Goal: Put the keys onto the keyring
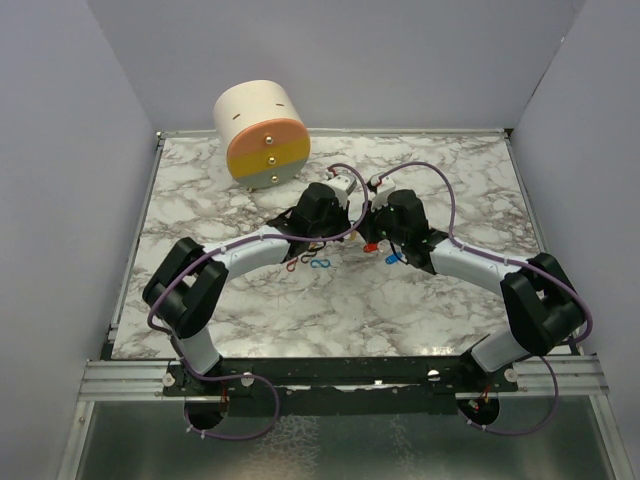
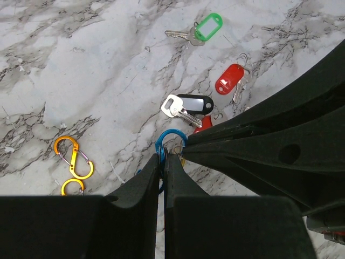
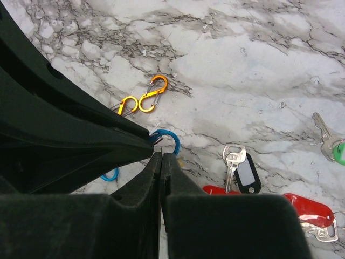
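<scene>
1. The left gripper has its claw clamped on the blue loop clip — the loop's rim runs into the slit between the two fingers.
2. The right gripper has its claw pressed together, its tips at the rim of the same loop. Whether anything thin is pinched there cannot be told.
3. The keys lie flat on the marble table near its middle, just past the two claws.
4. In the left wrist view the green-headed key lies farthest from the claws. Its long axis runs almost level across the view, blade to the left and head to the right.
5. The red-headed key lies slantwise — head low and left, ring end high and right.
6. The black-headed key is nearest the loop. Its head lies level, and its silver blade slants down to the right beneath it.
7. A second red head is half hidden by the right claw.
8. An orange loop clip lies well apart, on the far side of the left claw from the keys.
</scene>
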Action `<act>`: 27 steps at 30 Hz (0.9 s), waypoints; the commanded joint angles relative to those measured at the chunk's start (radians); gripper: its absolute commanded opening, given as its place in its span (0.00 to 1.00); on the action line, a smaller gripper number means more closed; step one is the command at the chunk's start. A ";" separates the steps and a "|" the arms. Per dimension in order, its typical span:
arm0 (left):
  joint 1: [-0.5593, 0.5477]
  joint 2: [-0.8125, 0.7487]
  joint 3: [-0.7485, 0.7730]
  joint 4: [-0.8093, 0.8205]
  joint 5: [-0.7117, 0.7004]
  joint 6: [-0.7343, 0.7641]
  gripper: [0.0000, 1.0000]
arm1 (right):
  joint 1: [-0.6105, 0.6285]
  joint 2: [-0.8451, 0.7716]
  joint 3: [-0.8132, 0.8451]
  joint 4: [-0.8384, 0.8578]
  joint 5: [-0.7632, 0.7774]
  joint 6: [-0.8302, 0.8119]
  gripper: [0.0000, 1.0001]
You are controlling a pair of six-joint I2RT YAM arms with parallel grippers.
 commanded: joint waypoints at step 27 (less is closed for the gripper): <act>-0.009 -0.077 -0.024 -0.025 0.047 0.022 0.00 | 0.006 -0.055 -0.008 0.014 0.124 -0.011 0.01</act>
